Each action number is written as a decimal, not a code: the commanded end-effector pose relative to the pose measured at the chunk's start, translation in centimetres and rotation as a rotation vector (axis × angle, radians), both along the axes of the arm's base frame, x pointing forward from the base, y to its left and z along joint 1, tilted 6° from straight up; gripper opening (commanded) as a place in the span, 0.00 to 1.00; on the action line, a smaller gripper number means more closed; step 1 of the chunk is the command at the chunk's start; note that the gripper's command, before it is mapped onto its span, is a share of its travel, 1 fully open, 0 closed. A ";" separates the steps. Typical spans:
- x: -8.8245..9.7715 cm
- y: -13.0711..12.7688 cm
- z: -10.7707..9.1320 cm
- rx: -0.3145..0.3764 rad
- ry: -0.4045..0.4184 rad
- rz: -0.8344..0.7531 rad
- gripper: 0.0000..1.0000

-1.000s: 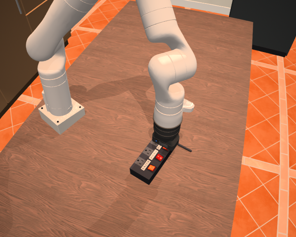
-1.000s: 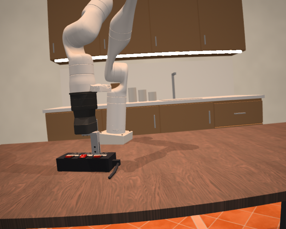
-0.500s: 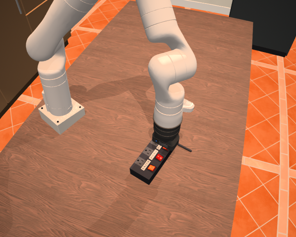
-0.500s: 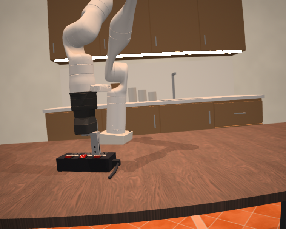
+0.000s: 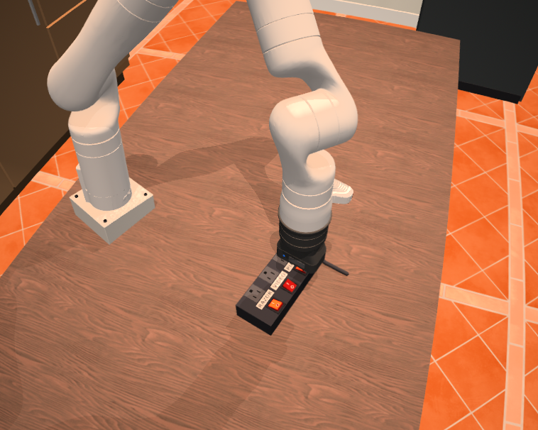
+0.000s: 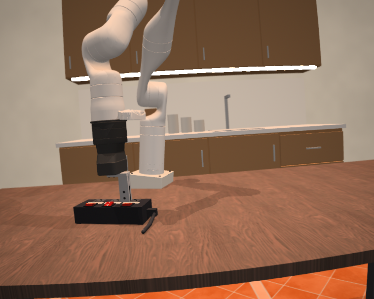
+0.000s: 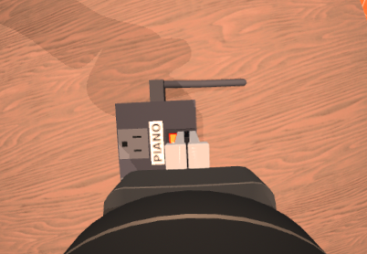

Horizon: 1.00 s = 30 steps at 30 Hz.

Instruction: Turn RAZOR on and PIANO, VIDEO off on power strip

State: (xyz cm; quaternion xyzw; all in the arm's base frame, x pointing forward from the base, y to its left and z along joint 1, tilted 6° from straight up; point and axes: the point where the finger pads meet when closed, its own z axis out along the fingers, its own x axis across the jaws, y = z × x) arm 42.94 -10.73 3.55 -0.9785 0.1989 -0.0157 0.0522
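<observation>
A black power strip (image 5: 275, 294) lies flat on the wooden table, right way up, with three red switches and white labels. The RAZOR switch (image 5: 275, 304) is at the near end and looks brighter orange-red. The VIDEO switch (image 5: 289, 286) is in the middle. The PIANO switch (image 5: 299, 268) is at the cord end, mostly hidden under my gripper. My gripper (image 6: 125, 199) (image 7: 187, 143) is shut, with both fingertips together, pointing straight down onto the PIANO switch. The wrist view shows the fingertips (image 7: 187, 155) beside the PIANO label (image 7: 157, 142). The strip also shows in the exterior view (image 6: 112, 210).
The strip's short black cord (image 5: 335, 267) sticks out toward the table's right side. The arm's base (image 5: 111, 208) stands at the table's left. The table's right edge is near the strip.
</observation>
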 end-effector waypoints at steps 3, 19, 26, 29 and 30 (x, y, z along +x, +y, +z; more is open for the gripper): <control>0.1 0.0 0.1 0.000 -0.002 0.000 0.00; 0.1 0.0 0.0 0.000 -0.002 0.000 0.00; 0.1 0.0 -0.2 0.000 -0.002 0.000 0.00; 0.1 0.0 -0.3 0.000 -0.002 0.000 0.00; 0.1 0.0 -0.4 0.000 -0.002 0.000 0.00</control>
